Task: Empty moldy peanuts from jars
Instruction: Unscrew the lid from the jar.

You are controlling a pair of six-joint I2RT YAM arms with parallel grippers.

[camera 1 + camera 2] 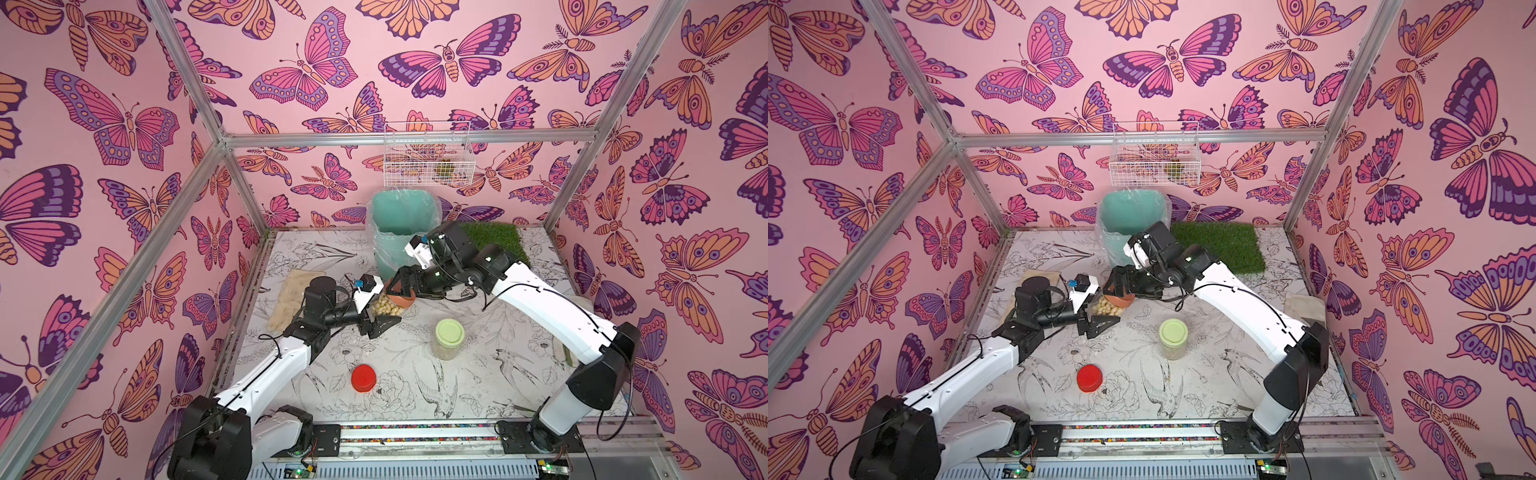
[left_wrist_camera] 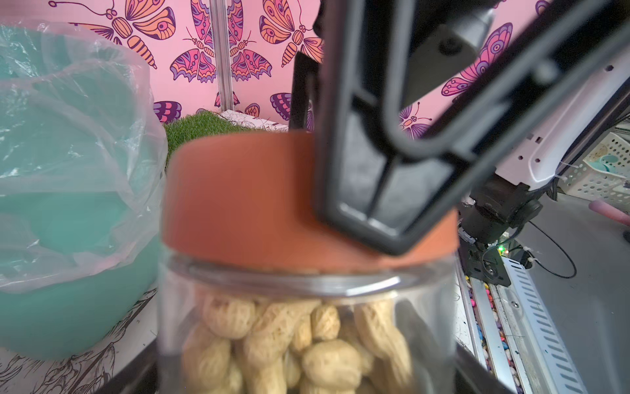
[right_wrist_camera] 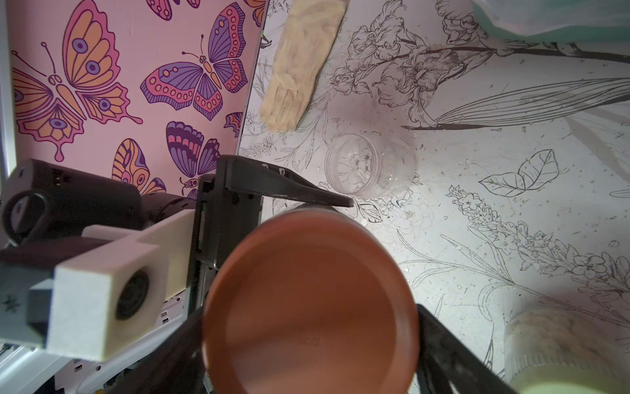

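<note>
Peanut-filled clear plastic jar [image 1: 390, 308], pinched by left tool [image 1: 376, 312], needs its brown round lid [image 1: 406, 301] unscrewed next by straddling right tool [image 1: 400, 288], whose clamping cannot be told.

A teal bin [image 1: 401, 216] with a clear plastic liner [image 2: 85, 102] stands at the back of the flower-printed table [image 1: 415, 374], up against the butterfly wallpaper [image 1: 124, 124]. On the wall just above the bin hangs a white wire basket [image 1: 428, 153] with something small and greenish inside. A patch of fake grass [image 1: 1221, 245] lies right beside the bin. A beige glove [image 3: 300, 64] lies flat, well off to the bin's other side, by the side wall.
</note>
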